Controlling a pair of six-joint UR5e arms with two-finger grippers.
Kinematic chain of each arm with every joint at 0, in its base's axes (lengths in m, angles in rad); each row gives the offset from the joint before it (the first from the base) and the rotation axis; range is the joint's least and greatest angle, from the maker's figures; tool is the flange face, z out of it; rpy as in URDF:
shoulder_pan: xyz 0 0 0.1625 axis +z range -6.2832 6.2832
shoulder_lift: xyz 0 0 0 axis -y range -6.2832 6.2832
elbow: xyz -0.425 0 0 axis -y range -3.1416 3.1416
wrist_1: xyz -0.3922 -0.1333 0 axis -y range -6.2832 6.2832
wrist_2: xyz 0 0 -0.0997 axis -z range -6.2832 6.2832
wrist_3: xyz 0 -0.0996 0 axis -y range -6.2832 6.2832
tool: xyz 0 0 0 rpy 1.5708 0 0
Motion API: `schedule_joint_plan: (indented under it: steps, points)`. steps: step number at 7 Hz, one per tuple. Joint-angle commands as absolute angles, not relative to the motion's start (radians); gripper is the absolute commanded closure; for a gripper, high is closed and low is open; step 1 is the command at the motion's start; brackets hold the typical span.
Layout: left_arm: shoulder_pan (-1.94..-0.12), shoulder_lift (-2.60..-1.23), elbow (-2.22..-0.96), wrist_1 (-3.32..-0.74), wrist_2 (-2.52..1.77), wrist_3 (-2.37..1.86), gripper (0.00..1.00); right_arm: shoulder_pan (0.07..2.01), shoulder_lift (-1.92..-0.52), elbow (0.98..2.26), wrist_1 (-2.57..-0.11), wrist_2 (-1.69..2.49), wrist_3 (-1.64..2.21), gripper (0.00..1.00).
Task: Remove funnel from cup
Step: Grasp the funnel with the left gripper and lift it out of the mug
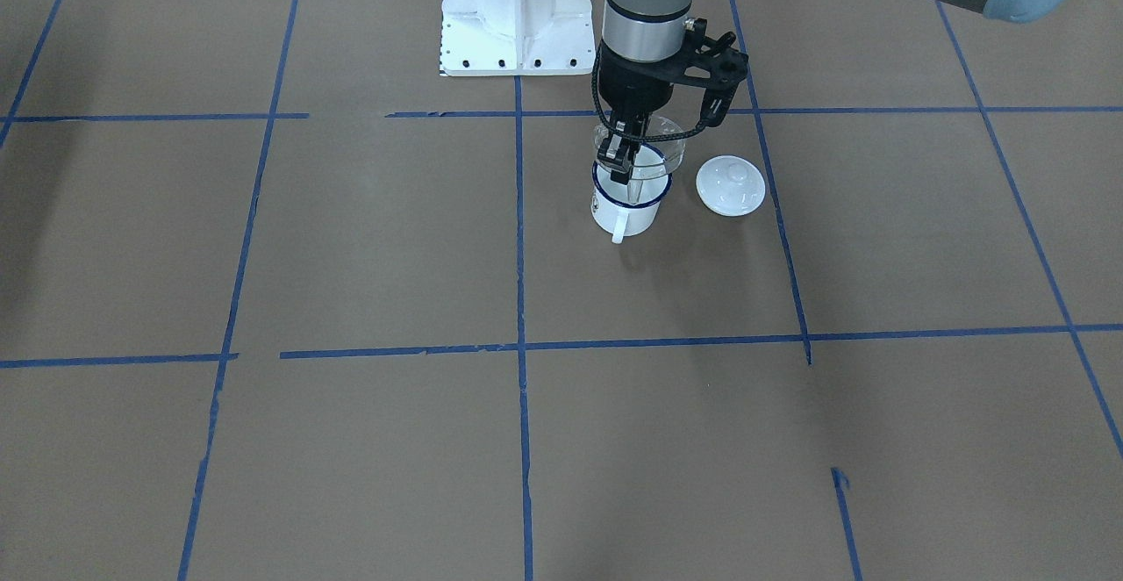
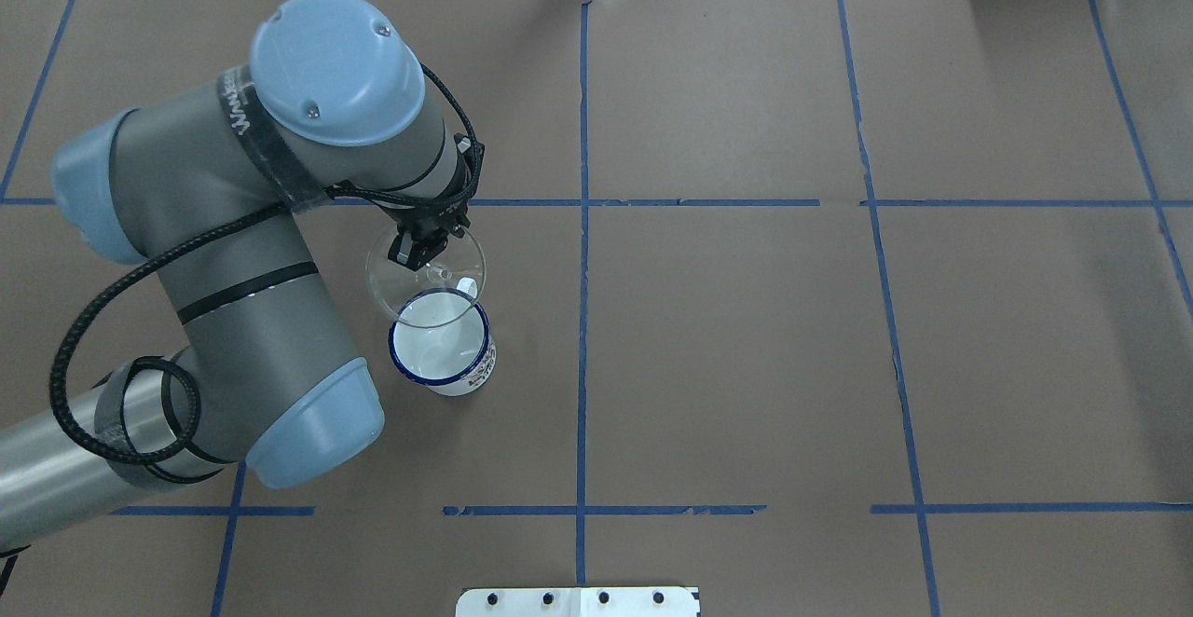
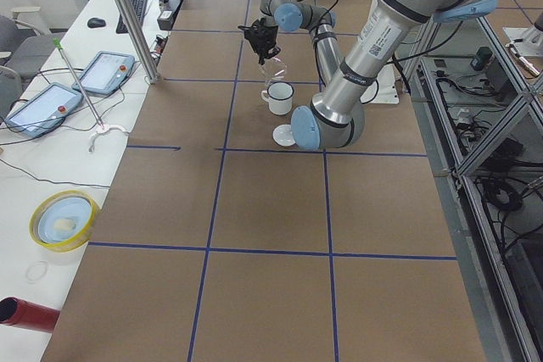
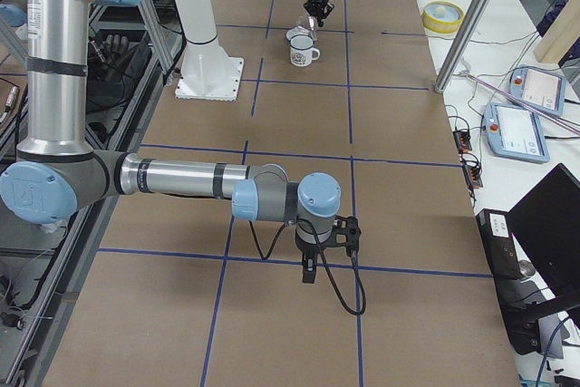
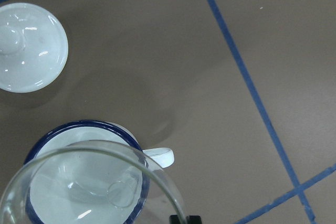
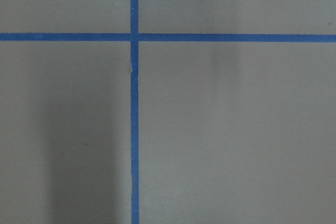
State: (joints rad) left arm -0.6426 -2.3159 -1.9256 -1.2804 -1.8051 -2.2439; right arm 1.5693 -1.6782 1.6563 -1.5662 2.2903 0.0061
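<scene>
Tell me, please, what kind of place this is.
Probably a robotics lab, not a kitchen: a robot arm works at a table marked with blue tape lines, and teach pendants lie on a side bench.

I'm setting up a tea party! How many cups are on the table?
1. The white cup with a blue rim stands beside the round white lid, under the clear funnel gripped by the left end effector. No other shows.

The funnel (image 1: 665, 147) is over the cup (image 1: 625, 210); the lid (image 1: 730, 184) lies just beside the cup
</scene>
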Motion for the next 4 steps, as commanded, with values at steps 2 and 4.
schedule_joint_plan:
  steps: [2, 4]
  points:
    - [-0.770, -2.234, -1.854, -1.682, -1.766, -2.159, 1.00, 1.569, -1.678, 1.657, -1.566, 2.290, 0.006, 0.00]
    - [-0.831, -2.195, -1.652, -2.016, -1.767, -2.090, 1.00, 1.569, -1.678, 1.657, -1.566, 2.290, 0.006, 0.00]
